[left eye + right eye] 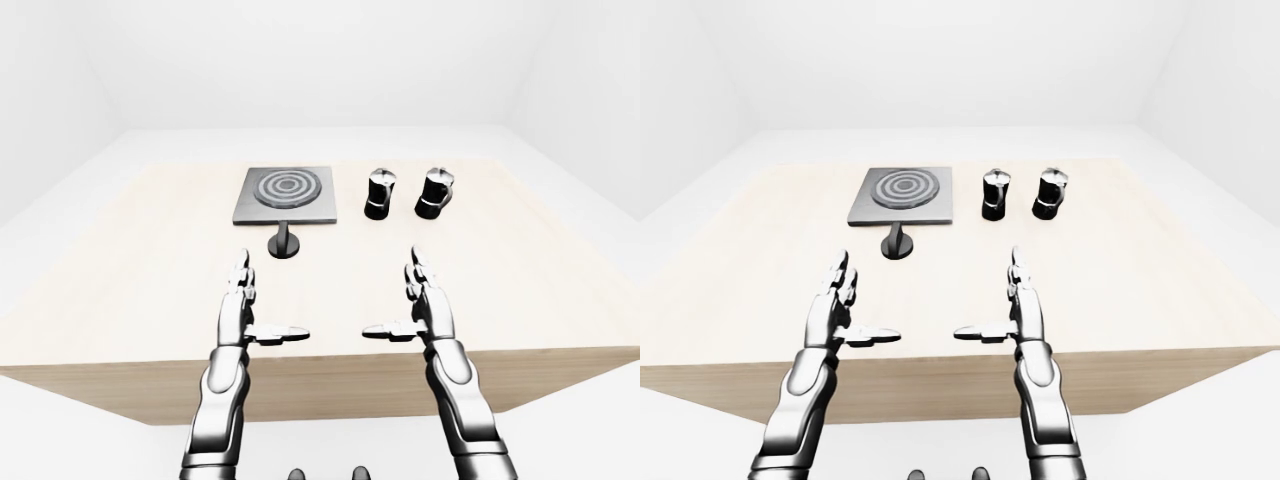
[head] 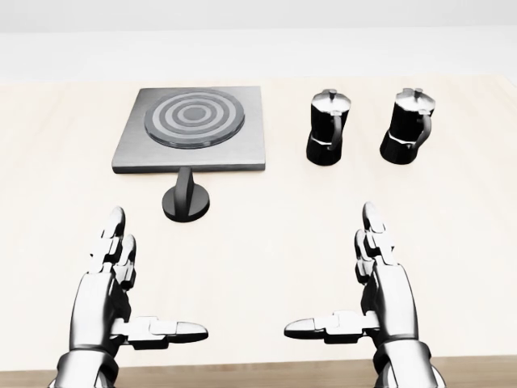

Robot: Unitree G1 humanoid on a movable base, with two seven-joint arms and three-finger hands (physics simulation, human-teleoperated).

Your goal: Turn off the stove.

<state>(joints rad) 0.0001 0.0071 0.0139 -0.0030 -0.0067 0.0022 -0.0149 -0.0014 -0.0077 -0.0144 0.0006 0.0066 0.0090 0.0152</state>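
Since both hands hover spread and empty, the left hand should reach the knob — just beyond its fingertips, slightly right (touching the stove) — and pinch its ridge squarely; the right hand stays apart.

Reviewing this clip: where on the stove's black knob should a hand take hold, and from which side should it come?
Grip the raised ridge of the knob, not its round base: the ridge stands up as a narrow bar that fingers can pinch and twist. Come from above with the left hand, which is nearer and open; the stove blocks the upper side in the head view.
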